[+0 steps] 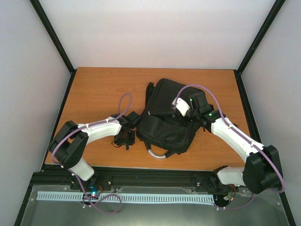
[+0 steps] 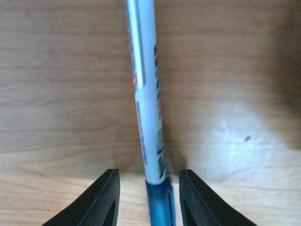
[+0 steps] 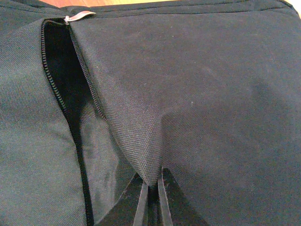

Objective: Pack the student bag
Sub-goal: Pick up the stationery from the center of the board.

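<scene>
The student bag (image 1: 167, 115), a large black backpack, lies in the middle of the table. My right gripper (image 3: 151, 186) is shut on a fold of its fabric (image 3: 146, 141) beside an unzipped opening (image 3: 66, 84), holding the flap up. A white pen (image 2: 148, 108) with a blue cap (image 2: 160, 202) lies on the wood left of the bag. My left gripper (image 2: 149, 188) is low over it, open, a finger on each side of the cap end with a gap on both sides. From above, the left gripper (image 1: 126, 139) sits by the bag's left edge.
The bag's grey loop handle (image 1: 157, 154) points at the near edge of the wooden table (image 1: 94, 89). Black frame posts and white walls enclose the table. Purple cables loop over both arms.
</scene>
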### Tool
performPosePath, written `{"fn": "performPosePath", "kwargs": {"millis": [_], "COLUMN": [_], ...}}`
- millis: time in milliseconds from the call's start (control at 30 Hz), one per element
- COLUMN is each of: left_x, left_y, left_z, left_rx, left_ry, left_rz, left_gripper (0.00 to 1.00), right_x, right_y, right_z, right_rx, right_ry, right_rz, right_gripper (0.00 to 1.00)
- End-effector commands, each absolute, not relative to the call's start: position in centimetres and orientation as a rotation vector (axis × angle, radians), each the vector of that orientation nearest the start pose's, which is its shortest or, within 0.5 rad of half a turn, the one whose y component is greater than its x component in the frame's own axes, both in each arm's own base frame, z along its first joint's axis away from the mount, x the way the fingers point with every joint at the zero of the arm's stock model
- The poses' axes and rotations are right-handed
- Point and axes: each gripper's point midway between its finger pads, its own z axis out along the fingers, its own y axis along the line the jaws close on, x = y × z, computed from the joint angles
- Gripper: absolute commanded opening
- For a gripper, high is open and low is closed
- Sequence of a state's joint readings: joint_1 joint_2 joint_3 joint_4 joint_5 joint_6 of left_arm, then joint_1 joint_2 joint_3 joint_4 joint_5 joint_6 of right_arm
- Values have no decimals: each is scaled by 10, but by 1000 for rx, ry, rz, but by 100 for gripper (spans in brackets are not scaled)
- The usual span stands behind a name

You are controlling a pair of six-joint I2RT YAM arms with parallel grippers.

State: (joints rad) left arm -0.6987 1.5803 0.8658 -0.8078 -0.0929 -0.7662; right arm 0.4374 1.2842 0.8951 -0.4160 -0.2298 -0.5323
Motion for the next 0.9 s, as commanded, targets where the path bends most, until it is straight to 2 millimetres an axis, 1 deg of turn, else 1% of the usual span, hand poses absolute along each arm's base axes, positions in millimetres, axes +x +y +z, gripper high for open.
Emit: {"fn": "performPosePath", "kwargs": {"millis": [0, 133, 233, 267, 333, 433, 467, 567, 667, 767, 800, 867], "left_x": [229, 235, 233, 232, 229, 227, 227, 226, 225, 225, 225, 223], "left_y": [-166, -170, -169, -169, -167, -161, -159, -156, -151, -141, -142, -149], "left_z": [24, 20, 17, 16, 15, 15, 15, 18, 30, 51, 60, 79], "left_rx": [-48, -47, -60, -61, -67, -75, -73, -65, -58, -62, -43, 21], "left_ry": [3029, 3037, 3047, 3050, 3055, 3049, 3047, 3042, 3025, 2983, 2970, 2947], "left_rz": [25, 22, 25, 22, 30, 59, 74, 96, 111, 143, 124, 33], "left_gripper": [35, 31, 28, 21, 14, 10, 7, 2, 1, 1, 1, 1], "right_x": [316, 316, 316, 317, 317, 316, 317, 317, 316, 316, 316, 316], "right_y": [199, 198, 198, 197, 198, 198, 199, 199, 199, 199, 199, 199], "right_z": [176, 177, 178, 177, 176, 175, 175, 175, 175, 177, 178, 177], "right_rx": [-1193, -1189, -1187, -1186, -1187, -1191, -1191, -1192, -1191, -1188, -1188, -1188], "right_ry": [1962, 1961, 1962, 1963, 1965, 1968, 1967, 1969, 1966, 1964, 1961, 1962], "right_rz": [269, 267, 269, 268, 270, 274, 276, 277, 277, 278, 278, 281], "right_gripper": [3, 4, 3, 3, 3, 3, 3, 3, 3, 3, 3, 3]}}
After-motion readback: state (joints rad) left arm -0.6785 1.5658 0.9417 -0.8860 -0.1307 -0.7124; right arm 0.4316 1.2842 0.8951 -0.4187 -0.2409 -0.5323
